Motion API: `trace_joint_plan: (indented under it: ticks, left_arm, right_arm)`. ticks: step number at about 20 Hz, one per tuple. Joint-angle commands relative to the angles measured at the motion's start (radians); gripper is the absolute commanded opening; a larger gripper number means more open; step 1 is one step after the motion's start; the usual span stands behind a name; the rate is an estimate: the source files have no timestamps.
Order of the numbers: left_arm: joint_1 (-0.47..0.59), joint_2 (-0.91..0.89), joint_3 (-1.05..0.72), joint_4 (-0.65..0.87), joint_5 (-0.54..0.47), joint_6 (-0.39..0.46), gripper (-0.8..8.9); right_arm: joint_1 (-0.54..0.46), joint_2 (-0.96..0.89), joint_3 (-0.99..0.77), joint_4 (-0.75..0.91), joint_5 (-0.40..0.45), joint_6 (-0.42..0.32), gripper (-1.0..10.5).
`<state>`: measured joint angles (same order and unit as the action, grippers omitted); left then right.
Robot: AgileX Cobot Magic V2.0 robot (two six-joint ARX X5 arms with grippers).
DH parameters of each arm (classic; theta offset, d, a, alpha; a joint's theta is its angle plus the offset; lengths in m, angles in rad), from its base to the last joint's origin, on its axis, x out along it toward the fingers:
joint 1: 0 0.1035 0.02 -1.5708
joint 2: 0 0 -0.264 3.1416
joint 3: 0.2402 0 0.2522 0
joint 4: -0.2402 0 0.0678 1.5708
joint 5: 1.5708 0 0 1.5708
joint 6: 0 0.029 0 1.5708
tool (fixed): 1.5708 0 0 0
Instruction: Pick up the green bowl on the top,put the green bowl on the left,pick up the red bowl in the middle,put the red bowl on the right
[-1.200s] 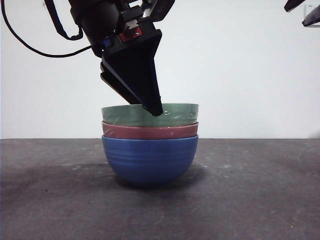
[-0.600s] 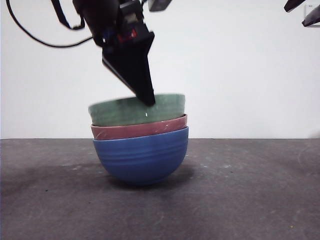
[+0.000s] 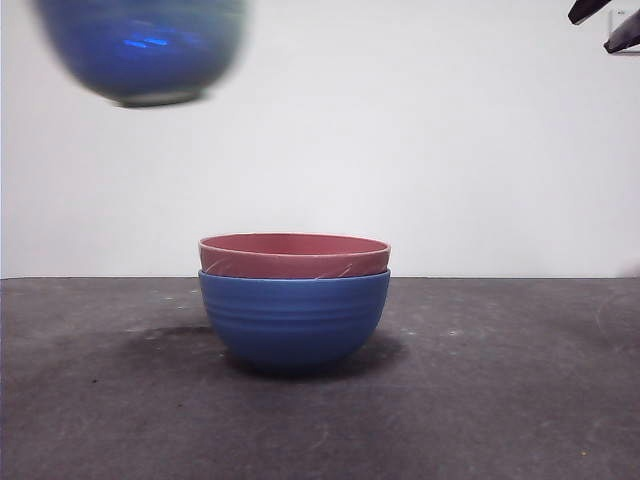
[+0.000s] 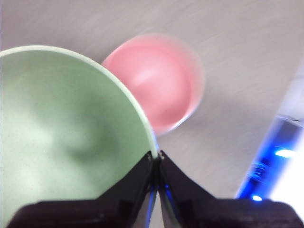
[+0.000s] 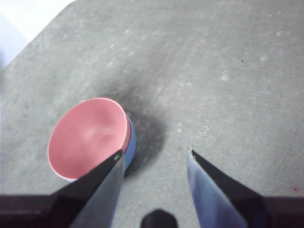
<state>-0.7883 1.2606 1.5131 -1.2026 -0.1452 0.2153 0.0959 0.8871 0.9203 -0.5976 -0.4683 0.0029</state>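
Observation:
My left gripper (image 4: 156, 154) is shut on the rim of the green bowl (image 4: 61, 133) and holds it high in the air. In the front view the lifted bowl (image 3: 140, 50) is a blurred shape at the top left, tinted blue by the arm's light. The red bowl (image 3: 293, 255) sits nested in the blue bowl (image 3: 293, 320) at the table's middle. It also shows in the left wrist view (image 4: 159, 80), below and beside the green bowl, and in the right wrist view (image 5: 88, 137). My right gripper (image 5: 154, 156) is open and empty, high above the table.
The right arm shows only as a black tip (image 3: 605, 25) at the top right corner. The dark grey table (image 3: 500, 400) stretches on both sides of the stacked bowls. A white wall stands behind.
The left gripper has lifted the green bowl off the stack, up and to the left. The red and blue bowls, tilted half a second ago, have settled upright.

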Motion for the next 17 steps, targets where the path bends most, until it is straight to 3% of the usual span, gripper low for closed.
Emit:
trace_joint_plan:
  ticks: [1,5,10,14,17]
  left_arm:
    - [-0.002,-0.09,-0.127,0.016,-0.064,-0.158,-0.13]
    - [-0.003,-0.163,-0.368,0.099,-0.062,-0.248,-0.13]
    - [-0.003,-0.157,-0.642,0.402,-0.055,-0.257,-0.13]
    - [-0.002,-0.156,-0.753,0.567,0.026,-0.24,-0.13]
    - [-0.003,-0.105,-0.76,0.588,0.074,-0.225,-0.13]
  right_arm:
    - [-0.001,0.001,0.003,0.004,0.003,-0.002,2.2]
    - [-0.001,0.001,0.003,0.004,0.002,-0.001,2.2]
    - [-0.001,0.001,0.003,0.004,0.002,0.0,2.2]
    - [-0.001,0.002,0.003,0.004,0.002,0.004,2.2]
    - [-0.001,0.003,0.003,0.004,0.002,0.006,2.2]
